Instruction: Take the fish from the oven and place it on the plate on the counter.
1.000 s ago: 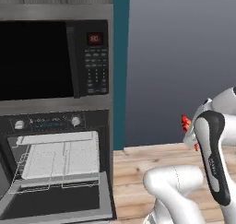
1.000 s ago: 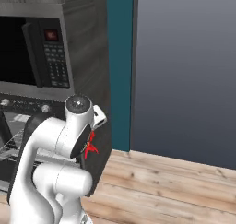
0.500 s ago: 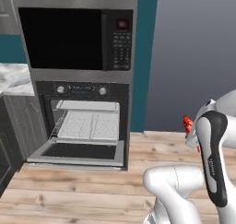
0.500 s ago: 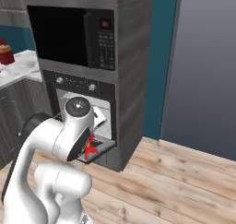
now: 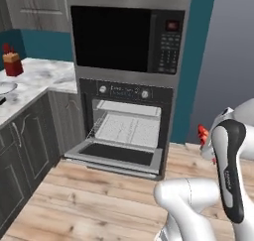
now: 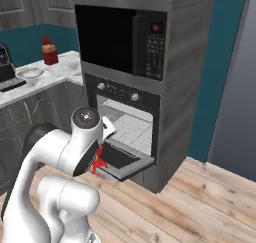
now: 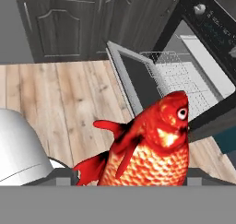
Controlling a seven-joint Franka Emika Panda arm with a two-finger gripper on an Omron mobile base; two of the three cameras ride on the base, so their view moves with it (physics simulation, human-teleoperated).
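Backing away from stainless-steel oven [image 5: 126, 131], view widening since a second ago. Pincer [image 7: 138, 179] clamping slim red-orange fish [image 7: 147, 149]. Bringing marble counter [image 5: 34, 81], pale round plate [image 6: 31, 73] into sight; delivery nearing.

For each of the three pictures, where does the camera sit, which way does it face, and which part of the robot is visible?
Left base view: behind the arm on its left, facing the stainless-steel oven with its door open; white arm at lower right.
Right base view: behind on the right, facing the same oven; arm at lower left, small shallow pale round plate on the marble counter.
Hand view: on the hand, looking along the jaws past the red-orange fish.
All three share the oven; the fish also shows in both base views.
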